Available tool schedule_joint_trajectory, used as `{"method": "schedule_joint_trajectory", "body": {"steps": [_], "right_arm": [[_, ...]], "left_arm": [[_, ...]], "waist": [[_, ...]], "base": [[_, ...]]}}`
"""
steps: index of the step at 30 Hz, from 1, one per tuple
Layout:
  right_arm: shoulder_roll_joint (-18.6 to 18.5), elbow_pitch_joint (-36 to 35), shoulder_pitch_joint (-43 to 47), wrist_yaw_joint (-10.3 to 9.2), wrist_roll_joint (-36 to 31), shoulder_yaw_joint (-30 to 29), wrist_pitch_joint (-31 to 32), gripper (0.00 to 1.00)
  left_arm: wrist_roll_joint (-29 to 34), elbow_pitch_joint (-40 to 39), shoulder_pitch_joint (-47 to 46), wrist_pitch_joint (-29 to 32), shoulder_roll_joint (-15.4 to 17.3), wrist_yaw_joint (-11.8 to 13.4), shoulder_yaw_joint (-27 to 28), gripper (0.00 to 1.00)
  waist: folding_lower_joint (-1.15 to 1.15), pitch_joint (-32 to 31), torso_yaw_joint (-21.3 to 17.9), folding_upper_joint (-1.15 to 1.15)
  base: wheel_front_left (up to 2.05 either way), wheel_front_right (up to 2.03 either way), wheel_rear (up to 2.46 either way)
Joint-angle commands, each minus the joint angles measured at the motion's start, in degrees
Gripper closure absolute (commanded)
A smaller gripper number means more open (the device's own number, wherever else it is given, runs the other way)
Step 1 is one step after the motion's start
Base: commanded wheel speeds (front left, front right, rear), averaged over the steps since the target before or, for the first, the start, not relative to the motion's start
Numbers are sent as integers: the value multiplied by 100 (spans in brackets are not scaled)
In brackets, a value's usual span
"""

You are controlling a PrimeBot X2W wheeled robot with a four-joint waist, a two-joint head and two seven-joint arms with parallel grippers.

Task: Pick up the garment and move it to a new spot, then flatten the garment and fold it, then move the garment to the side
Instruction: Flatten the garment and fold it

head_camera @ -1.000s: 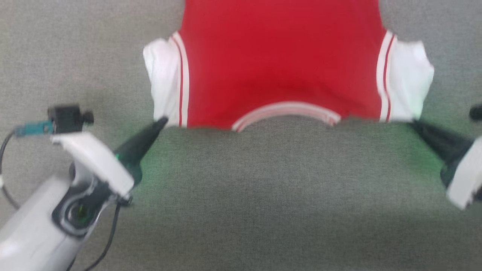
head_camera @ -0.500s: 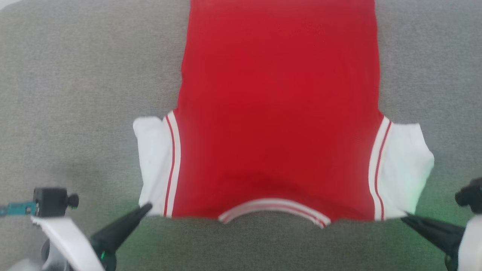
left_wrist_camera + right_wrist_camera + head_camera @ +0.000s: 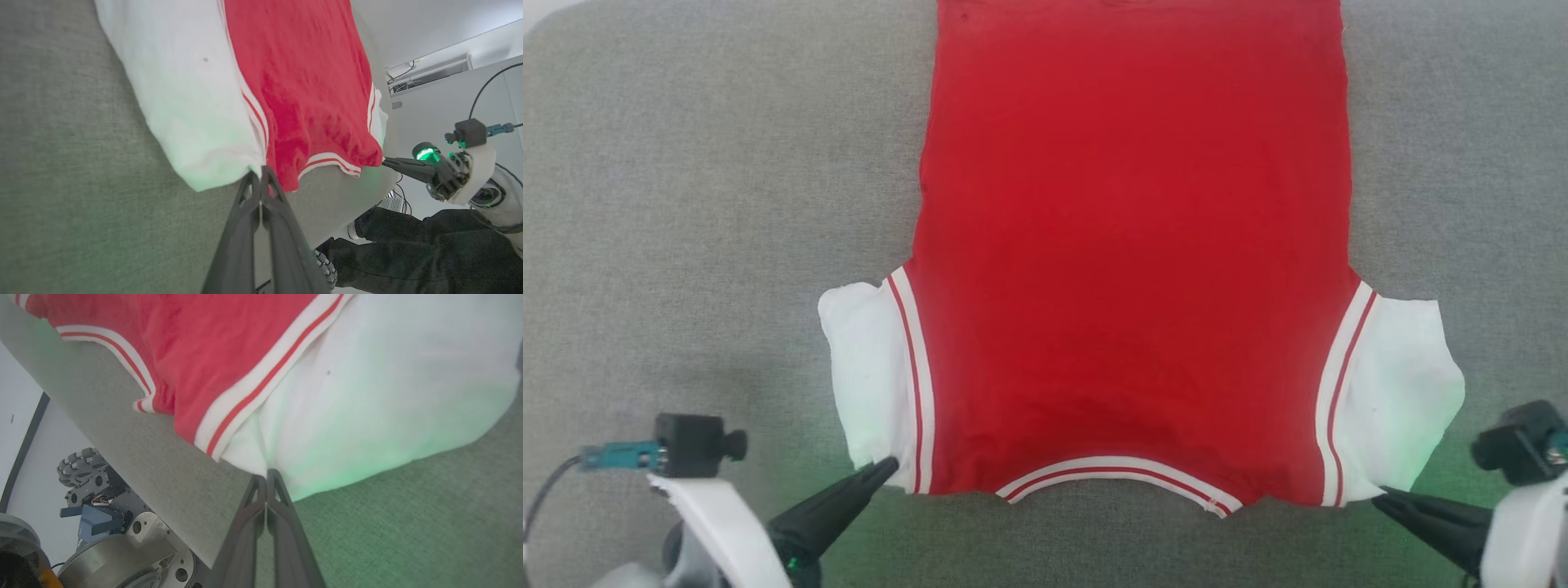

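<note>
Two dark-fingered grippers, jaws pressed together, each pinch a near corner of the soft red cloth garment (image 3: 1131, 245), which is spread flat on the grey woven fabric surface (image 3: 703, 204); left gripper (image 3: 890, 467) at the left white sleeve hem; right gripper (image 3: 1380, 496) at the right; striped collar (image 3: 1119, 478) nearest the robot; bare grey cloth flanks both sides; the surface's near edge lies close behind the collar.

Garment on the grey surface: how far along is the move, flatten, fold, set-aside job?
Looks done: the garment lies spread flat on the grey surface, red body smooth. In hand: the left gripper and right gripper are each shut on a white sleeve corner at the near edge. Remaining: no fold yet, and moving it aside.
</note>
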Motion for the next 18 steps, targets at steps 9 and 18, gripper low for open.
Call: {"method": "schedule_joint_trajectory", "body": {"steps": [9, 18], "right_arm": [[520, 547, -195, -5, -820, 94, 344, 100], [869, 672, -373, -8, -974, 116, 232, 40]], "left_arm": [[601, 1198, -415, 41, -585, 72, -395, 100], [773, 1816, -610, -93, -832, -5, -477, 100]], "waist": [[0, 99, -8, 0], [0, 148, -54, 0]], "base": [[0, 0, 0], [0, 0, 0]]}}
